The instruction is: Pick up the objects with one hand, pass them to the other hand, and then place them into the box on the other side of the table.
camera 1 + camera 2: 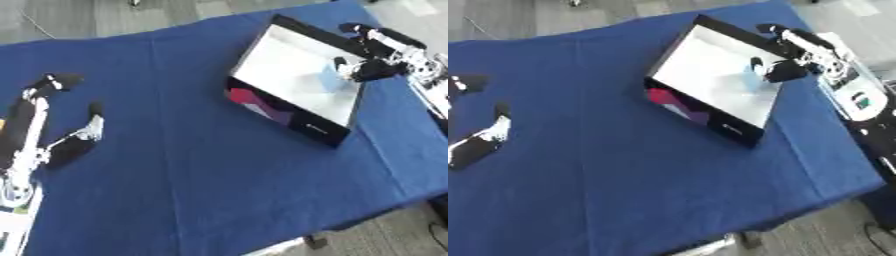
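A pale blue object (331, 79) lies on the white floor of the black-walled box (289, 116) at the table's far right. My right hand (385, 50) hovers over the box's right rim, open, fingers stretched along the far edge. Its thumb tip is just above the object, and I cannot see any contact. My left hand (39, 112) hovers open over the blue cloth at the left edge, fingers pointing away and thumb spread to the right, holding nothing.
The blue tablecloth (192, 165) covers the whole table, and its front edge runs diagonally at the lower right. My white right wrist and forearm show at the right. Grey floor shows beyond the far edge.
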Motion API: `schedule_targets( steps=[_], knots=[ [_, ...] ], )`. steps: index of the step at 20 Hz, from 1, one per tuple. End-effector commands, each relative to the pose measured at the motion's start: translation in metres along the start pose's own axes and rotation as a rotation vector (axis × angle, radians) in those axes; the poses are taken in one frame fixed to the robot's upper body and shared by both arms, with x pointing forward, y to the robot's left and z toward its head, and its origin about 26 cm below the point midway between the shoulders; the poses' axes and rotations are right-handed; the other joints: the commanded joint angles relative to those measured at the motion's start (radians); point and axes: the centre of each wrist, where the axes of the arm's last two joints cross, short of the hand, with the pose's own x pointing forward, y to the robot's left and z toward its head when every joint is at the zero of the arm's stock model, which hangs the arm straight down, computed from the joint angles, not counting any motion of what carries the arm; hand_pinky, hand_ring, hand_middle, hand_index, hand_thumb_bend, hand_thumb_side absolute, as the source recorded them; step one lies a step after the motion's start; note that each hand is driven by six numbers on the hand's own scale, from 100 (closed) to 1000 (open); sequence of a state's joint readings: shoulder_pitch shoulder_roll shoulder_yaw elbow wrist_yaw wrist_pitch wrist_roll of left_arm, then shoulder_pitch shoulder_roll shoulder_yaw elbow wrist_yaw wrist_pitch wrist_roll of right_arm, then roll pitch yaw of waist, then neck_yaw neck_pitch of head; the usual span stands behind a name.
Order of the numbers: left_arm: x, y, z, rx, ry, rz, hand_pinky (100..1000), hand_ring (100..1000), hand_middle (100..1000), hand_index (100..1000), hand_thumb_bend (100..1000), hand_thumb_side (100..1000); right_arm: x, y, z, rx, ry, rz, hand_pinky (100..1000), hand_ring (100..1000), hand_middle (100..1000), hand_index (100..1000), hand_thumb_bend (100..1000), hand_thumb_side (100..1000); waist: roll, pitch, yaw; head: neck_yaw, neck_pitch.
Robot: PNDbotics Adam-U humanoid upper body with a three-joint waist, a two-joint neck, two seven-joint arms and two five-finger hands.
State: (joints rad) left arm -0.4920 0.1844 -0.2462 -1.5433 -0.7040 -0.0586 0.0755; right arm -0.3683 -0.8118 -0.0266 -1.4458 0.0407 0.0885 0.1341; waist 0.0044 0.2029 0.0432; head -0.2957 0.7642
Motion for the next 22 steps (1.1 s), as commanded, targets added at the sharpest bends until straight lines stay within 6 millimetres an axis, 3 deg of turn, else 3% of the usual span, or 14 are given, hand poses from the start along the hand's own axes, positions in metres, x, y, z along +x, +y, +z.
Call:
schedule_targets(
  steps=[1, 3, 5, 13, 17, 22],
  knots=[
    [0.000, 0.016, -0.002, 0.042, -0.012, -0.021, 848, 749, 724, 814, 109, 389, 0.022, -0.019, 0.003, -0.128, -0.041, -0.062, 938, 942, 1000, 1000, 100, 290, 0.010, -0.037, 0.000, 0.016, 0.006],
    [-0.002, 0.023, -0.002, 0.055, -0.010, -0.030, 847, 749, 724, 814, 105, 382, 0.034, -0.020, 0.005, -0.144, -0.088, -0.120, 941, 945, 1000, 1000, 100, 418, 0.011, -0.039, 0.001, 0.028, 0.006],
    [-0.003, 0.031, -0.002, 0.066, -0.006, -0.039, 847, 750, 724, 813, 104, 369, 0.043, -0.022, 0.008, -0.138, -0.133, -0.168, 936, 927, 1000, 1000, 100, 460, 0.013, -0.042, 0.002, 0.040, 0.006],
    [-0.013, 0.069, 0.003, 0.105, 0.035, -0.086, 842, 750, 742, 813, 105, 358, 0.063, -0.030, 0.018, -0.150, -0.218, -0.213, 924, 902, 1000, 1000, 100, 441, 0.020, -0.049, 0.007, 0.087, 0.006],
    [-0.015, 0.077, 0.005, 0.106, 0.054, -0.088, 842, 752, 749, 815, 100, 361, 0.067, -0.031, 0.020, -0.152, -0.232, -0.221, 926, 904, 1000, 1000, 100, 460, 0.023, -0.050, 0.009, 0.103, 0.006],
    [-0.034, 0.109, 0.011, 0.074, 0.146, -0.146, 852, 762, 755, 819, 100, 355, 0.071, -0.031, 0.024, -0.156, -0.259, -0.251, 927, 904, 1000, 1000, 100, 494, 0.031, -0.053, 0.021, 0.146, 0.006]
  ],
)
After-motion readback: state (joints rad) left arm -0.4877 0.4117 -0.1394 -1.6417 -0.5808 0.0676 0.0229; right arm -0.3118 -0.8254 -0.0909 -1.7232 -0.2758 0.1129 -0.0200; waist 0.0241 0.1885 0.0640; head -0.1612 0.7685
